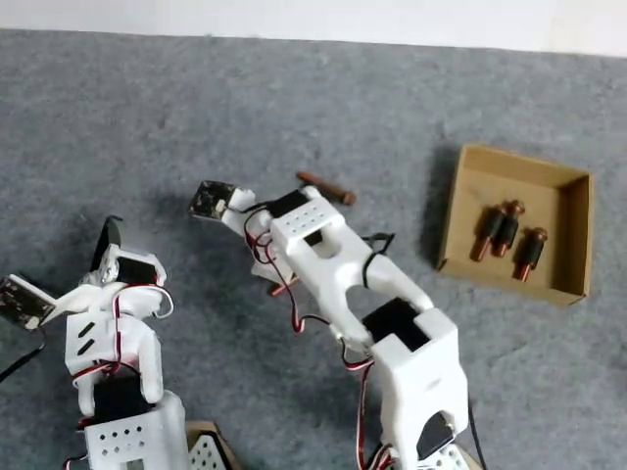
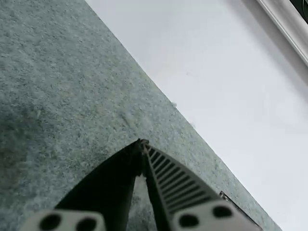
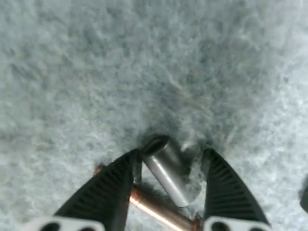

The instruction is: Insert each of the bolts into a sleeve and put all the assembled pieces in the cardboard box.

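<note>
Left gripper (image 2: 143,143): recorded as closed tip to tip, with nothing held. It is poised above the carpet (image 1: 147,117) at the near left of the table.
Right gripper (image 3: 171,155): recorded as open. Its jaws are set either side of the sleeve, and nothing is clamped (contact with either finger cannot be confirmed).
Sleeve (image 3: 166,173): grey and lying on the carpet between the open jaws. It is angled across the gap rather than in line with it.
Bolt (image 3: 156,210): copper-coloured and laid crosswise on the carpet at the sleeve's end nearer the wrist. It is not inserted.
Second bolt (image 1: 326,187): seen loose on the carpet just beyond the right arm, well apart from the box.
Box (image 1: 509,163): cardboard and open-topped, placed at the far right of the carpet.
Pieces (image 1: 506,230): three assembled units are noted inside the box, lying side by side on its floor.
</note>
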You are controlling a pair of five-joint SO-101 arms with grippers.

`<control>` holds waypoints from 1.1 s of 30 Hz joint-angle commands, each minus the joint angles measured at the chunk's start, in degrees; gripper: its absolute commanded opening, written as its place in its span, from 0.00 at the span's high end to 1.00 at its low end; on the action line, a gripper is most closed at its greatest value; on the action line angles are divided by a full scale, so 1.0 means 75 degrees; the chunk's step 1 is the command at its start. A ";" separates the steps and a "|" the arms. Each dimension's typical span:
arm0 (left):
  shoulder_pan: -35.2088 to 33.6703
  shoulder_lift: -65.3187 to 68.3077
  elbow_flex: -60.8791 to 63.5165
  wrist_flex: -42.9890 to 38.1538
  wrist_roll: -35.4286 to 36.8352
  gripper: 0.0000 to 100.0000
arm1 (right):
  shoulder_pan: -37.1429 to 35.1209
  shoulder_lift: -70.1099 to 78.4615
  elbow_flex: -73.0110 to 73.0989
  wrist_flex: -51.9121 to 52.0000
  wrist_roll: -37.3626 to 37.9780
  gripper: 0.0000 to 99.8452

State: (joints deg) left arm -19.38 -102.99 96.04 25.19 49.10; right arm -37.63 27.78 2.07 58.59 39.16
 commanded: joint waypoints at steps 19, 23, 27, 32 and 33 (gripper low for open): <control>0.0135 -0.0076 0.0123 -0.0164 -0.0035 0.99 | 0.0580 0.0064 -0.0018 0.0170 0.0047 0.82; 0.0135 -0.0076 0.0123 -0.0164 -0.0035 0.99 | 0.0744 0.0064 -0.0018 0.0170 0.0047 0.82; 0.0135 -0.0076 0.0123 -0.0164 -0.0035 0.99 | 0.0768 0.0064 -0.0006 0.0205 0.0047 0.82; 0.0135 -0.0076 0.0123 -0.0164 -0.0035 0.99 | 0.0850 0.0064 0.0006 0.0217 0.0012 0.82; 0.0135 -0.0076 0.0123 -0.0164 -0.0035 0.99 | 0.0850 0.0064 0.0006 0.0217 0.0012 0.82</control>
State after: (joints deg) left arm -19.38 -102.99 96.04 25.19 49.10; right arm -34.81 27.87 1.98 59.21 39.25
